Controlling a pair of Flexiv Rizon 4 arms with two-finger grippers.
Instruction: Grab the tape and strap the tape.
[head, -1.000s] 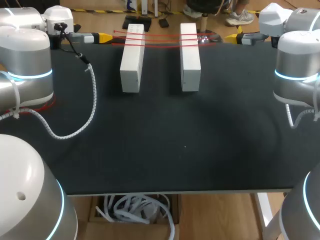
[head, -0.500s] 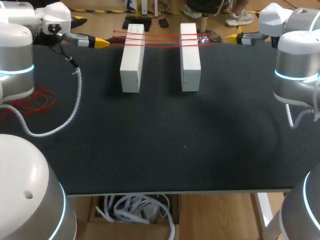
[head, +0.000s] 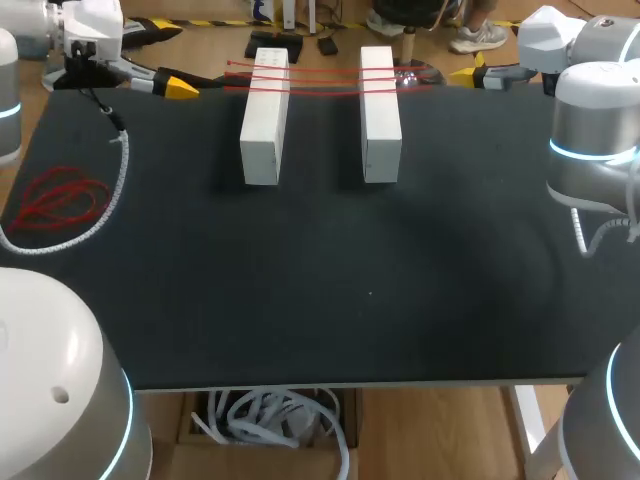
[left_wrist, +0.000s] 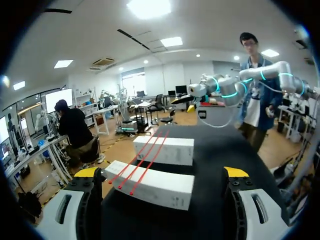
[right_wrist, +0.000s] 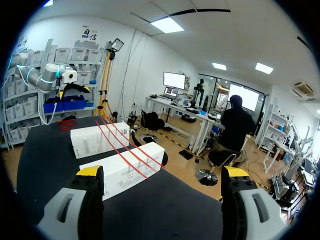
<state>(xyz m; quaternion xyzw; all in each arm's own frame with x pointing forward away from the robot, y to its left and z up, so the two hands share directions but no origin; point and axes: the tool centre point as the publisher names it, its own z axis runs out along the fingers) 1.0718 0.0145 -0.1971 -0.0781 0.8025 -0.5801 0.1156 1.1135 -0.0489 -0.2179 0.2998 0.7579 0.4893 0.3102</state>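
The left jaws have drawn back from the end of the left white block (head: 264, 115) toward the upper left corner of the head view. The left arm (head: 85, 30) has swung out with them, uncovering a loose red coil (head: 58, 197) at the frame's left edge. This reads to me as that arm clearing away, perhaps to fetch the coil. These jaws stand wide apart, holding and touching nothing. The right jaws, unmoved at upper right, are equally wide and empty. The tape (head: 325, 78) lies as three red strands stretched across both the left block and the right block (head: 380, 110), at top centre of the dark surface (head: 320, 290)
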